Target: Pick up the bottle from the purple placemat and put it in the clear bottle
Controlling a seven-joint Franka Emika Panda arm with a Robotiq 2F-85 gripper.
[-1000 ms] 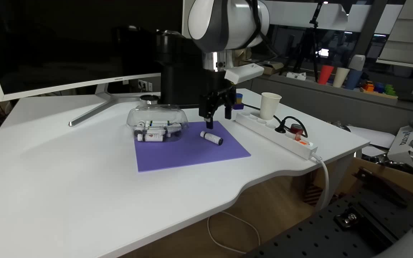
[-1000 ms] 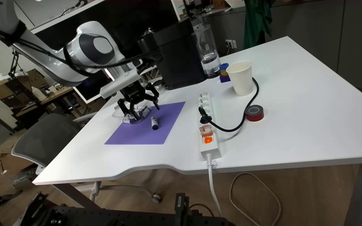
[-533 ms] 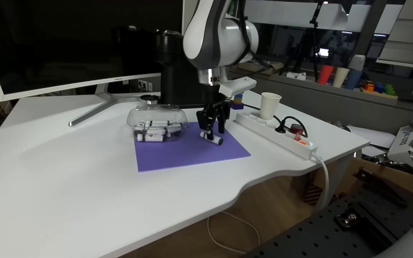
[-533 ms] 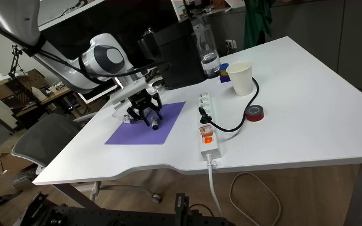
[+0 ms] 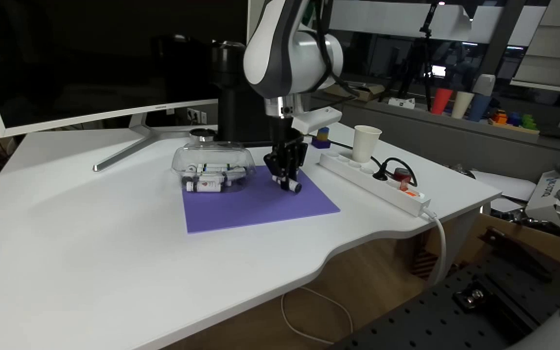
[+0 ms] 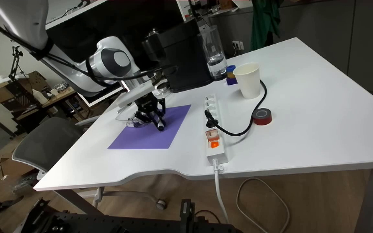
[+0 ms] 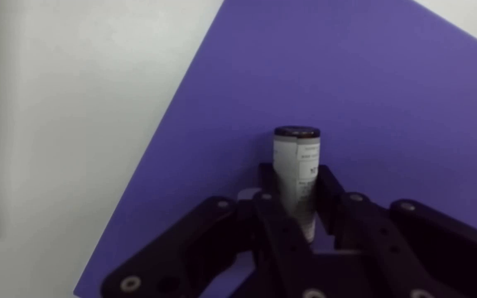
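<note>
The bottle (image 7: 298, 159), a small white-labelled vial with a dark end, lies between the fingers of my gripper (image 7: 293, 170), which are shut against both its sides. In both exterior views the bottle (image 5: 296, 186) is low over the purple placemat (image 5: 241, 214); whether it still touches the mat I cannot tell. The gripper (image 6: 160, 123) covers the bottle's middle there. The clear bottle, a low transparent container (image 5: 214, 154) with several similar vials (image 5: 212, 177) in it, stands at the mat's far corner in an exterior view. Elsewhere the arm partly hides it.
A white power strip (image 5: 372, 183) with a black plug runs beside the mat. Near it stand a white paper cup (image 6: 248, 82), red tape (image 6: 262, 117) and small coloured blocks (image 6: 231, 76). A tall black box (image 6: 185, 60) and a monitor (image 5: 110, 63) rise behind.
My gripper has come down onto the bottle, and its fingers have gone from wide apart to shut around it. The bottle has shifted very slightly; the container stays put.
</note>
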